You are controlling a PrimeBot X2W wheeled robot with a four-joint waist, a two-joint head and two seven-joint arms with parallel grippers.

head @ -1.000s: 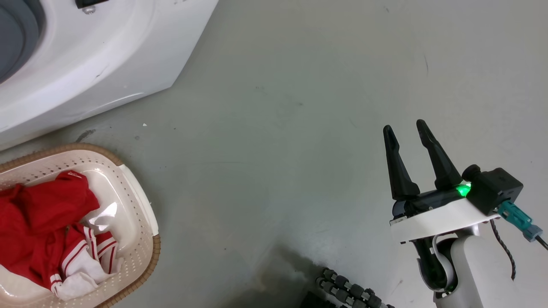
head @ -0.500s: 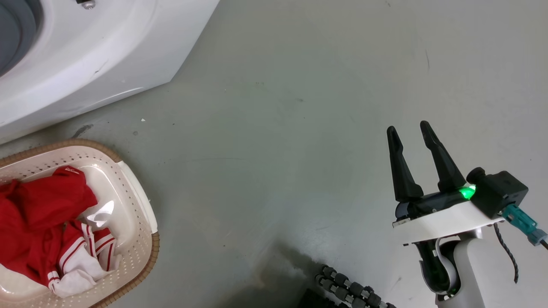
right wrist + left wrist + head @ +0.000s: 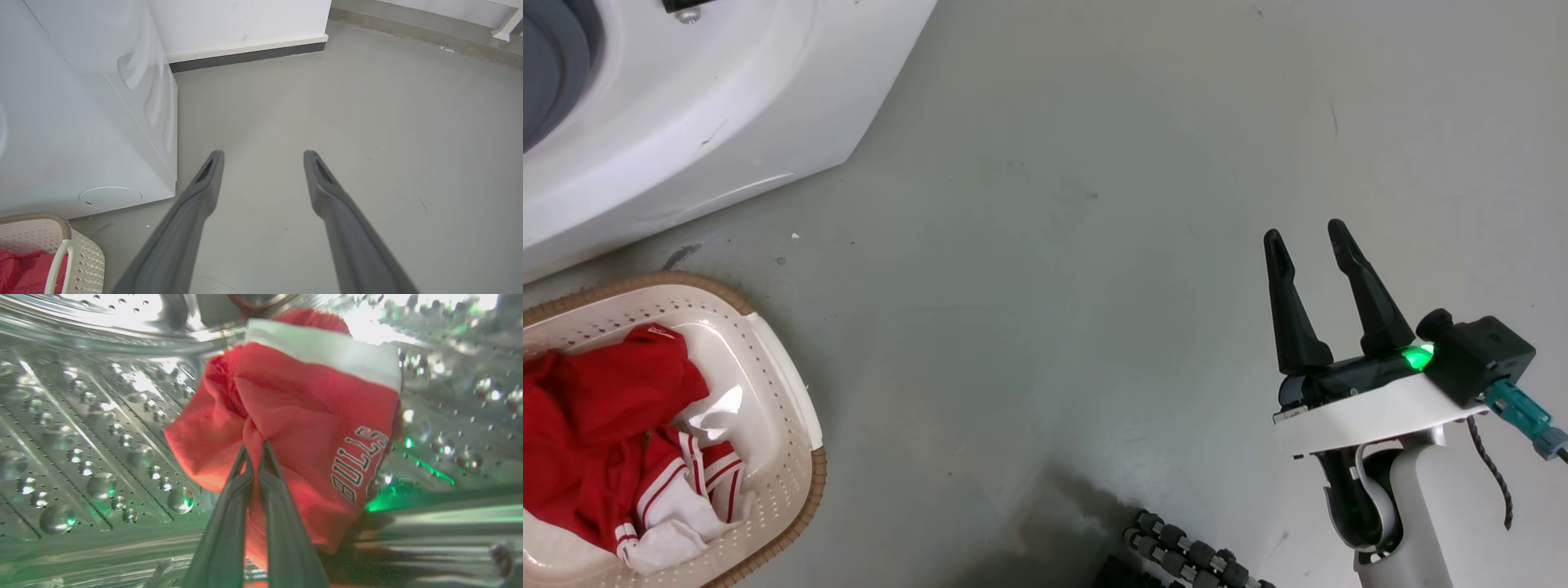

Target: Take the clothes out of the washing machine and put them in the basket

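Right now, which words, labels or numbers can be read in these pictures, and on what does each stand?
"BULLS": pale outlined letters on the red garment inside the drum, pinched by the left pincer.
No other text can be read.

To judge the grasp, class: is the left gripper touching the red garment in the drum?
Touching. In the left wrist view the left gripper pinches a fold of the red garment between its fingertips.

Laundry room: washing machine (image 3: 686, 106), basket (image 3: 784, 392).
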